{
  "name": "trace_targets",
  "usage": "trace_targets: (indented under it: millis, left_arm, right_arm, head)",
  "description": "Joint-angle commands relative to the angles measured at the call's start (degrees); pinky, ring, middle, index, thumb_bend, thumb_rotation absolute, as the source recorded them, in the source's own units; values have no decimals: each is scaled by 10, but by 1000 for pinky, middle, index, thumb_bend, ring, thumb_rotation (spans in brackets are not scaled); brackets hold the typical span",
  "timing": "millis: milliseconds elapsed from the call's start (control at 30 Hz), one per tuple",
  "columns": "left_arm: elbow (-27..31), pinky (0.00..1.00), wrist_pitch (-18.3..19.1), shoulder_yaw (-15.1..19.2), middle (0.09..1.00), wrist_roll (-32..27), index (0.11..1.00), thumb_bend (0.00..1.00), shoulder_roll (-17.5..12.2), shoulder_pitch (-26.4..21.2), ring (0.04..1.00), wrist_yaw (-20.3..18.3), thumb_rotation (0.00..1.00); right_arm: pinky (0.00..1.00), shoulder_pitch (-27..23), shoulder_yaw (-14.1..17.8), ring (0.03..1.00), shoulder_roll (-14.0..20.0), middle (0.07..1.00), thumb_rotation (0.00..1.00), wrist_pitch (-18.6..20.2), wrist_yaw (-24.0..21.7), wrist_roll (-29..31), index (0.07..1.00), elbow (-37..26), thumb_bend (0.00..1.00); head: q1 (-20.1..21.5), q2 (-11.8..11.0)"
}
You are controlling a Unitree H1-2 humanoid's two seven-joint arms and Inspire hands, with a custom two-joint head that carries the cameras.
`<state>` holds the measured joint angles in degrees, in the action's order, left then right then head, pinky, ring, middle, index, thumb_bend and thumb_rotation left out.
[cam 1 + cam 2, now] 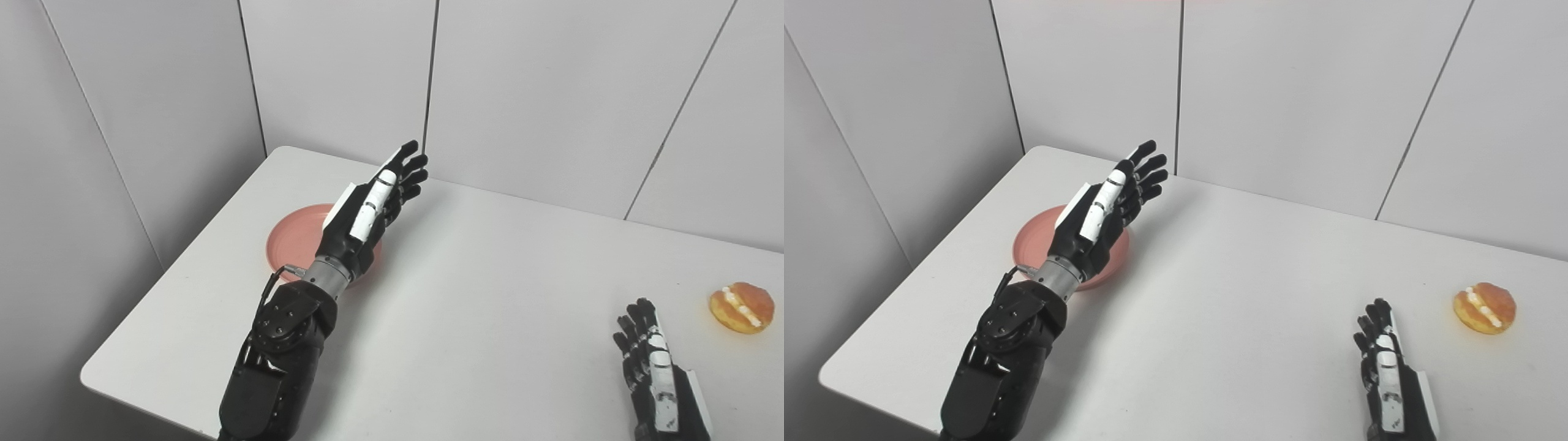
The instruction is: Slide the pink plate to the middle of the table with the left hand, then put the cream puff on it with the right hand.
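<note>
Near edge: right hand (658, 373) low over the table (490, 306), fingers straight, close together, holding nothing. Cream puff (742, 307) just beyond it, to its right, apart. Farther back, left hand (367, 214) raised above pink plate (294, 242) (left side of table, partly hidden), fingers extended, slightly fanned, empty.

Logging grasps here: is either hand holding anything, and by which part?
Nothing is held. The left hand is open above the plate; the right hand is open, apart from the cream puff.
</note>
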<state>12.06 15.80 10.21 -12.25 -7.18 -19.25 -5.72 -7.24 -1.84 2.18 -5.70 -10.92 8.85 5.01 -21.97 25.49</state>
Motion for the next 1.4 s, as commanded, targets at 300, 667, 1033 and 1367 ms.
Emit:
trace_targets:
  millis: [300, 667, 1033, 1367]
  left_arm:
    - [-25, 990, -55, 46, 991, -10, 981, 432, -42, -45, 985, 14, 1000]
    - [-46, 978, -52, 90, 974, -21, 975, 458, -77, -61, 969, 38, 1000]
    - [-79, 1000, -74, 115, 994, -31, 986, 450, -106, -62, 991, 47, 1000]
    - [-118, 1000, -81, 138, 998, -38, 1000, 455, -126, -59, 995, 56, 1000]
  right_arm:
    - [1000, 25, 0, 1000, -4, 1000, 968, -22, -6, 7, 1000, 34, 342]
    - [1000, 26, 0, 1000, -3, 1000, 976, -24, -7, 6, 1000, 34, 332]
    - [1000, 27, 0, 1000, -3, 1000, 981, -22, -5, 5, 1000, 30, 340]
    - [1000, 26, 1, 1000, -1, 1000, 975, -25, -9, 9, 1000, 32, 343]
  head:
    - [-2, 1]
    - [-2, 3]
    - [-4, 6]
    - [-2, 11]
